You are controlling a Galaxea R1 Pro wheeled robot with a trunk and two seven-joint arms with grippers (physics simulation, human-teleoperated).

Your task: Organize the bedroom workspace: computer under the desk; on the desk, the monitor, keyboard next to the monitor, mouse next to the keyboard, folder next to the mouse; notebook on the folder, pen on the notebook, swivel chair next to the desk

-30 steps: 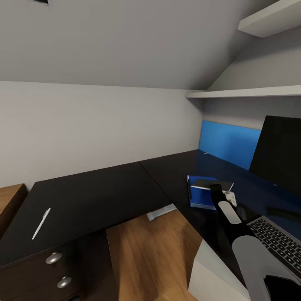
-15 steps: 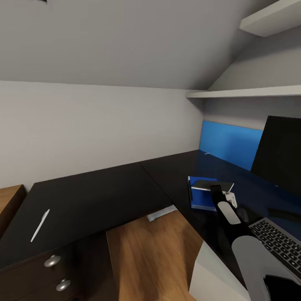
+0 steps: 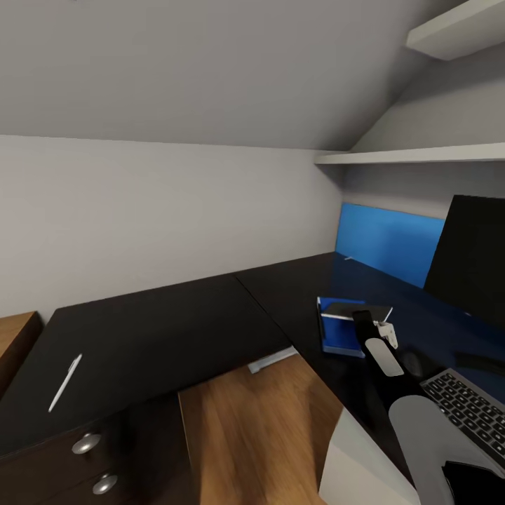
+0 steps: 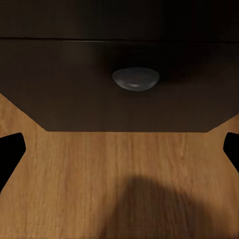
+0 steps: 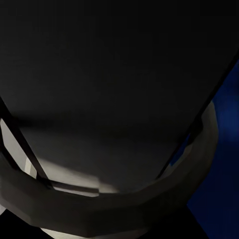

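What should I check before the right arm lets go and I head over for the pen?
1. Folder lies flat on the desk: ok.
2. Notebook sits on the folder: not yet, it is still held above it.
3. Right gripper at the notebook, open or shut: cannot tell.
4. Pen on the notebook: not ok, it lies on the black drawer unit.
5. Keyboard on the desk by the monitor: ok.
6. Left gripper open and empty, over wood floor by a drawer knob: ok.
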